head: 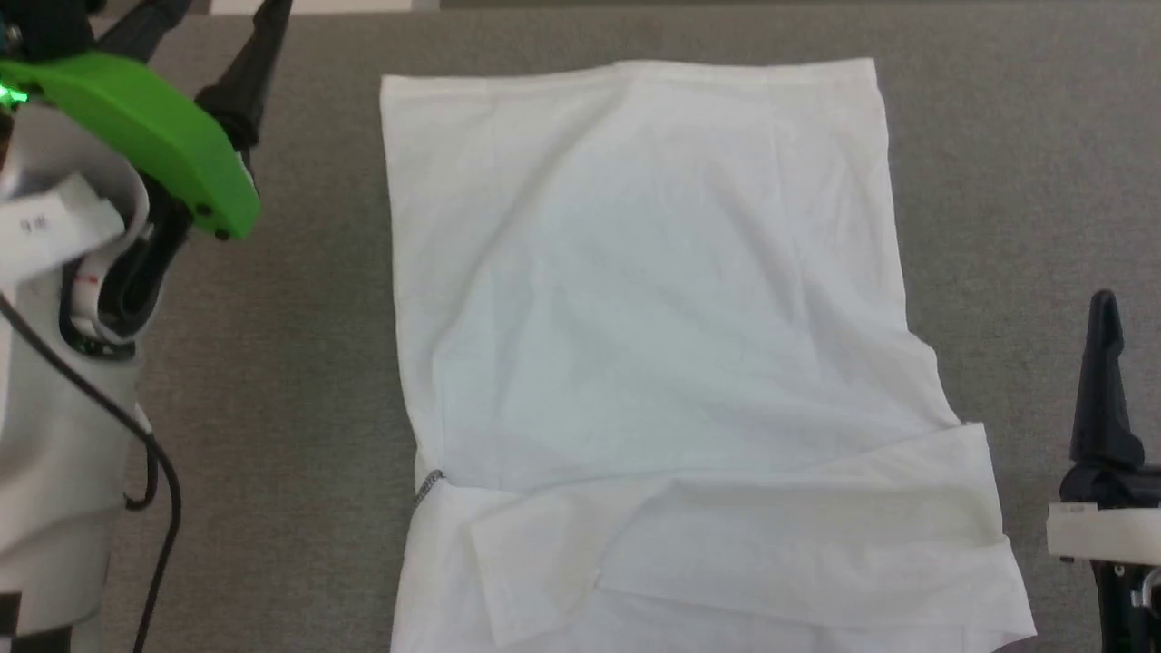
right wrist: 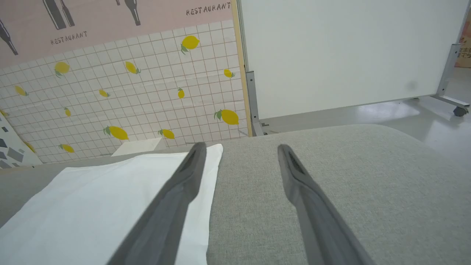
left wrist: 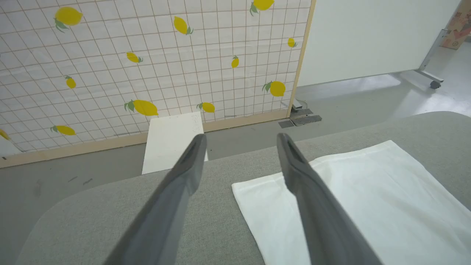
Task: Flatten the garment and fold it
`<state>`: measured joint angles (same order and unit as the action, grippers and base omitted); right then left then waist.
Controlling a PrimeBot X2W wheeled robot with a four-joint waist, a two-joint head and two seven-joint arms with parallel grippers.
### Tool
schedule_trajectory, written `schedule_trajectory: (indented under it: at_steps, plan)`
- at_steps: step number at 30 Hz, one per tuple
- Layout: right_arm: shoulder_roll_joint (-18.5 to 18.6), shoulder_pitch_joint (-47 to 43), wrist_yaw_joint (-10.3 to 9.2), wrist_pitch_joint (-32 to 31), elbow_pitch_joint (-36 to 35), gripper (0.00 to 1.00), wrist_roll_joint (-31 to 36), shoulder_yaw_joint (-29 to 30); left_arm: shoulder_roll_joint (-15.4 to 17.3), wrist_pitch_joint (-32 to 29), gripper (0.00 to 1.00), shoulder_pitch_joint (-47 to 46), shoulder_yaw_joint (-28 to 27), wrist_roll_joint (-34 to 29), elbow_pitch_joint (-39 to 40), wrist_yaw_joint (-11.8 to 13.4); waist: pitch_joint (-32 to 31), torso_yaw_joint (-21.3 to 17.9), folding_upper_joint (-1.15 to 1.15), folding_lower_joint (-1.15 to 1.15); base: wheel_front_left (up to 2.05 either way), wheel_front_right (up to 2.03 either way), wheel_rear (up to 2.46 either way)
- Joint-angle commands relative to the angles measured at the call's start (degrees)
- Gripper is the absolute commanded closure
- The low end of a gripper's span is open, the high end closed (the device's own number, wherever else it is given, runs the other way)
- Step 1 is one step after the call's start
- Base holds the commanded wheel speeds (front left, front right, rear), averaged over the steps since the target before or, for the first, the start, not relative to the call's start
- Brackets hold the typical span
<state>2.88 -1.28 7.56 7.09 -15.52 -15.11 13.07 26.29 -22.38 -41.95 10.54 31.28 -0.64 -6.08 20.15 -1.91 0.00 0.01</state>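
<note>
The garment (head: 653, 345) is a white T-shirt lying flat on the grey table (head: 1016, 181), with its sleeves folded inward across the near part. A bit of grey zigzag stitching (head: 428, 485) shows at its left edge. My left gripper (head: 207, 23) hovers off the shirt's far-left corner, open and empty. In the left wrist view its open jaws (left wrist: 241, 138) point past the table edge, with the garment (left wrist: 360, 198) to the right. My right gripper (right wrist: 241, 147) is open and empty over bare table beside the garment (right wrist: 103, 198). One of its fingers (head: 1103, 381) rises at the lower right of the head view.
A rigid white box (left wrist: 171, 147) stands on the floor beyond the table's rounded far edge (left wrist: 110, 184). Behind it are a lemon-patterned screen (left wrist: 147, 66) and a white wheeled partition (right wrist: 346, 51). Bare grey cloth lies on both sides of the shirt.
</note>
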Motion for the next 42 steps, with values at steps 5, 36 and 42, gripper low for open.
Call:
schedule_trajectory:
  at_steps: [5, 36, 42]
  plan:
    - [-0.01, 3.24, -0.08, 0.45, -2.11, 0.0, 0.35, -0.96, -0.33, -3.92, 0.0, -6.76, 0.3, 1.65, -6.52, 0.41, 8.02, -3.2, 0.0, -0.01, 0.0, 0.0, 0.0]
    - [-0.01, 6.12, -0.08, 1.52, -1.37, 0.0, 0.66, -2.78, 2.13, -11.47, 1.0, -11.82, 4.37, -0.27, -19.08, 2.42, 16.38, -8.65, 0.0, -0.01, 0.0, 0.0, 0.0]
    - [-0.01, 10.64, -0.08, -3.24, -5.03, 0.0, 3.65, -2.36, 1.68, -8.61, 1.0, -10.91, 5.45, -0.15, -18.75, 1.24, 14.84, -7.26, 0.0, -0.01, 0.0, 0.0, 0.0]
